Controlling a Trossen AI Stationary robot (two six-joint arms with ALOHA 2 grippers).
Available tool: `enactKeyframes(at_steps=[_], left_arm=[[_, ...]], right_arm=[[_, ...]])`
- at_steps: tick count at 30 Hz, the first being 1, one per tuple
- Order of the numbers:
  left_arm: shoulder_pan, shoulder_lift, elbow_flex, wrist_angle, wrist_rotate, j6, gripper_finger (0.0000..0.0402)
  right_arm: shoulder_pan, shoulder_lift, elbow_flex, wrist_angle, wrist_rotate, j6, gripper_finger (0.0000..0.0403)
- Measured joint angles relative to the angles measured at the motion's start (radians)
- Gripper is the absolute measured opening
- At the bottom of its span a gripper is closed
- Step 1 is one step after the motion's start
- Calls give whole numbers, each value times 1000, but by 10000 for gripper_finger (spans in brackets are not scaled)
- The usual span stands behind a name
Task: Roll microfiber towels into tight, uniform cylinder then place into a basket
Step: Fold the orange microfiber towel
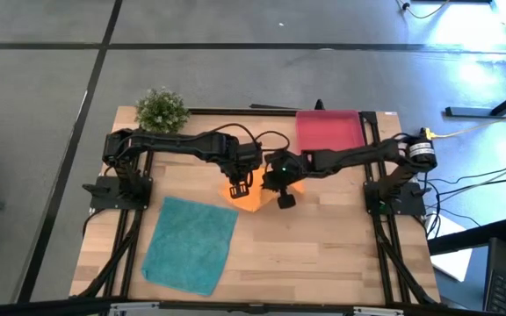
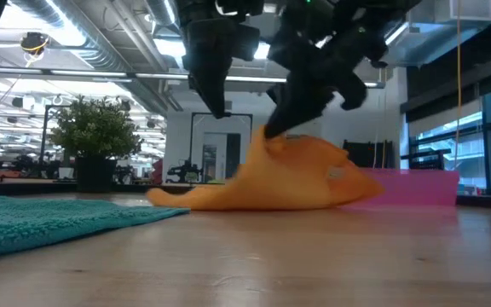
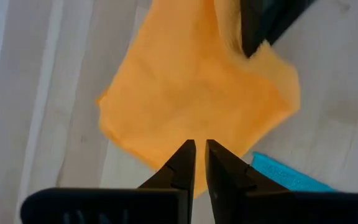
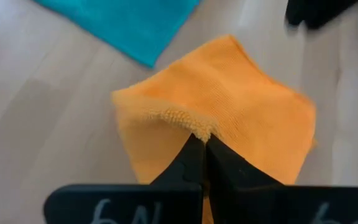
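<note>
Right gripper point(image 4: 199, 144) pinches the orange towel's point(image 4: 229, 118) raised edge; left gripper point(image 3: 200, 149) hovers above, empty, barely parted.

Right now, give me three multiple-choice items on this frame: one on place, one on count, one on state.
1. Where does the teal towel lie?
A. in the basket
B. flat on the table, near the left arm's side
C. draped over the plant

2. How many towels are in the pinkish-red basket?
A. none
B. one
C. two

3. What is the right tool doing?
A. hanging open above the basket
B. shut on an edge of the orange towel, lifting it
C. resting on the teal towel

Answers: 1 B, the high view shows it spread on the wood; 2 A, both towels are on the table; 3 B, the right wrist view shows the pinched edge.
</note>
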Motion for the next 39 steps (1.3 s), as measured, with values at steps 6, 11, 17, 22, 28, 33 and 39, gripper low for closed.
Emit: enactKeyframes(at_steps=[6,11,17,22,28,33,39], left_arm=[[-2,-39,0,-79,0,-52,27],[-18,-115,1,-145,0,-124,27],[-47,-183,-75,-163,-8,-203,27],[-48,-192,-254,-8,-3,-247,27],[-59,-189,-470,212,1,-296,27],[-63,-189,-585,337,5,-312,27],[-66,-189,-695,494,0,-314,27]], right_arm=[[-19,59,87,-1,-81,-56,3],[-26,95,123,-1,-95,-58,3],[-32,84,134,-110,-95,-57,3],[-31,65,134,-167,-93,-55,2],[-31,63,134,-189,-93,-52,3],[-33,63,135,-191,-92,-52,3],[-36,63,170,-187,-92,-106,3]])
